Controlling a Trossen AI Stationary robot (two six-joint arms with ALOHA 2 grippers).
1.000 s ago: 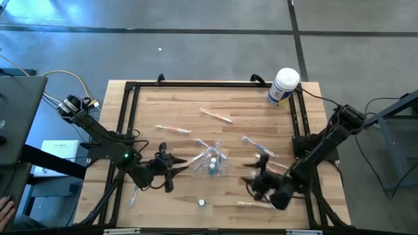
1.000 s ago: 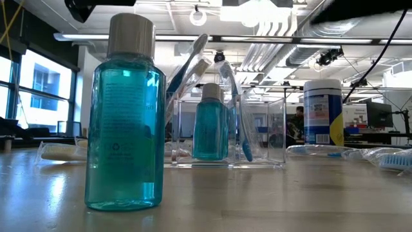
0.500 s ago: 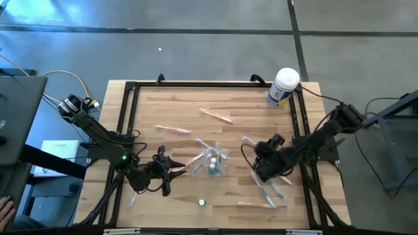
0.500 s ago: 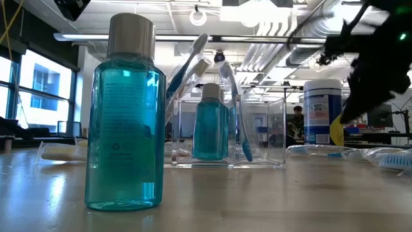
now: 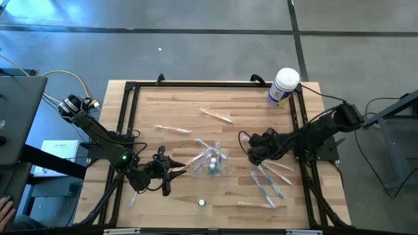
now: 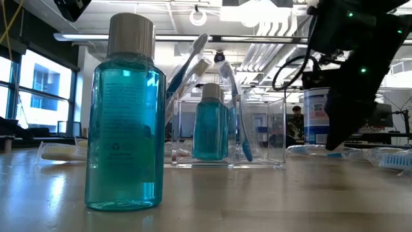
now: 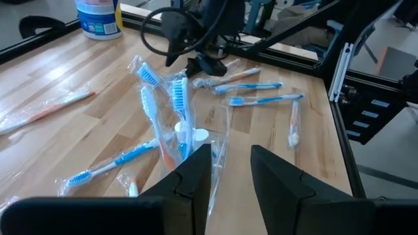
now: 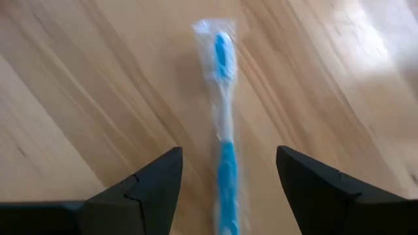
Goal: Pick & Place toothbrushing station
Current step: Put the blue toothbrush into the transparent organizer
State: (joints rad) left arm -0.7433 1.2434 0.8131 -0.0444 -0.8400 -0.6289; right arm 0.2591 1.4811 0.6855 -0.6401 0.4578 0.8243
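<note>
1. The toothbrushing station (image 5: pixel 211 163), a clear holder with brushes and a small teal bottle inside, stands mid-worktop, nearer the front edge.
2. Left gripper (image 5: pixel 175 172) sits just beside it on the left-edge side, fingers parted a little, nothing visibly between them.
3. Right gripper (image 5: pixel 250 151) hovers on the station's other side, fingers spread wide over a wrapped blue toothbrush (image 8: pixel 223 140), not touching it.
4. More wrapped toothbrushes (image 5: pixel 269 185) lie toward the front-right corner.
5. White tub (image 5: pixel 283 87) stands at the far-right corner.

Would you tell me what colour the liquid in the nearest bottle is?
Teal blue-green; the bottle shows best in the low view.
</note>
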